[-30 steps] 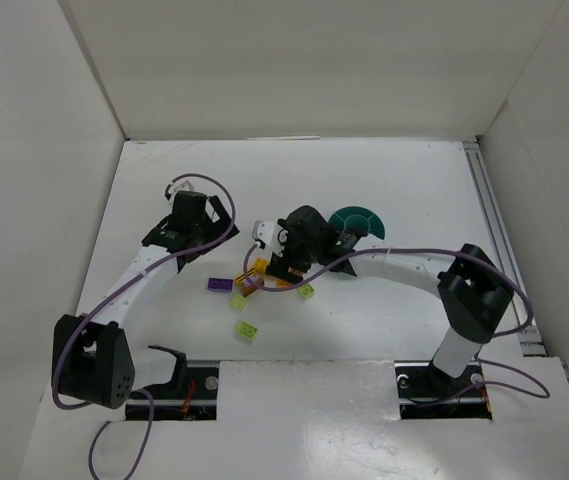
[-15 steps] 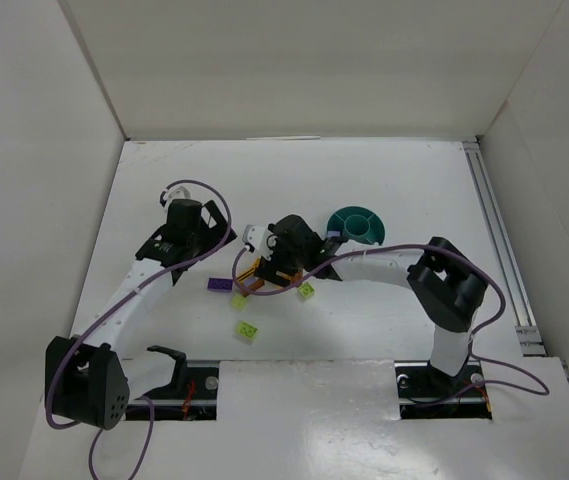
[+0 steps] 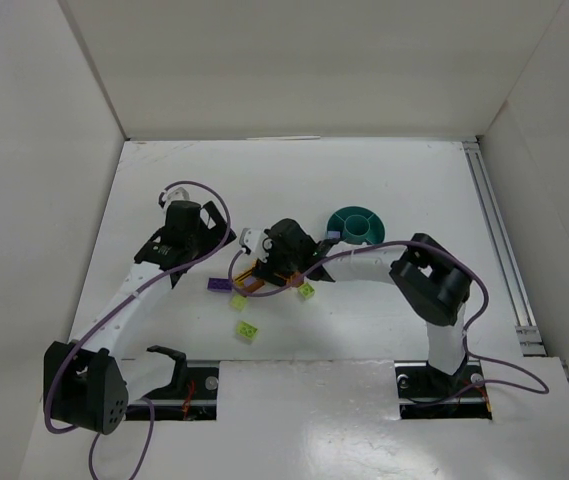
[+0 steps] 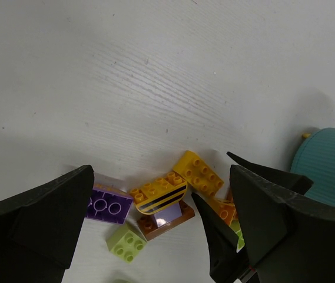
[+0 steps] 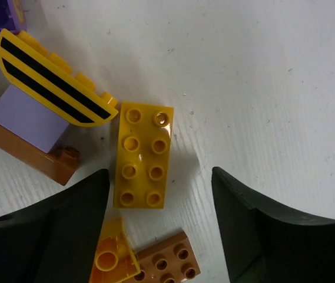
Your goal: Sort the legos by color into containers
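Within the spread right gripper (image 5: 160, 177), yellow lego (image 5: 142, 135)

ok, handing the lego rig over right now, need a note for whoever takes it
Left gripper: fingers open, empty, facing the pile.
Right gripper: fingers open either side of a flat yellow brick, not closed on it.
Bricks: the pile sits mid-table, with a striped yellow piece and a brown brick by the yellow one. A purple brick and a lime brick lie loose nearby.
Bowl: right of the pile; contents too small to tell.
Done: nothing I can confirm.
Left: every brick on the table.
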`<state>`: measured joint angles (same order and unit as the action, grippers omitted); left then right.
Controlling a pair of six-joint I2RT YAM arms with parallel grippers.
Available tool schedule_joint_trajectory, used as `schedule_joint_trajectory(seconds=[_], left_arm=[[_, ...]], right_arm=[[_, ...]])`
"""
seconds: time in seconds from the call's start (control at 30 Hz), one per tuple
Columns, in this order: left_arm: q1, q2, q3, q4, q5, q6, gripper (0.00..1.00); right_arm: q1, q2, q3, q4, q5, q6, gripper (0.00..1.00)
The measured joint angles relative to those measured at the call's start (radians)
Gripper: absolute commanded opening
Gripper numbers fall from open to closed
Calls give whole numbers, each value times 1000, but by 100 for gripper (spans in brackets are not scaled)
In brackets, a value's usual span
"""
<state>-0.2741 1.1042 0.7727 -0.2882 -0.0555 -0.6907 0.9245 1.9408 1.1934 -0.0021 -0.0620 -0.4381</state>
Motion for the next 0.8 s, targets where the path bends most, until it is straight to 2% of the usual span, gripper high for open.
schedule_joint_trajectory(seconds=[0.07,0.1,0.17,0.4,0.5,0.67,0.8], left_arm=[[0,0,0,0,0,0,99],[0,0,0,0,-1,0,99],[0,-1,0,0,-3,0,99],[0,-1,0,0,-6,0,99],[1,-2,0,0,-10,0,99],[1,-7,0,1,-19,-3,99],[1,-9,0,2,-23,-4,99]], right_arm=[[0,8,5,7,3,0,71],[0,11,7,10,3,1,65],[0,21,19,11,3,0,60],[0,51,43,32,-33,3,50],[0,63,54,40,-52,8,38],[0,64,60,40,-71,12,24],[0,63,61,40,-73,12,23]])
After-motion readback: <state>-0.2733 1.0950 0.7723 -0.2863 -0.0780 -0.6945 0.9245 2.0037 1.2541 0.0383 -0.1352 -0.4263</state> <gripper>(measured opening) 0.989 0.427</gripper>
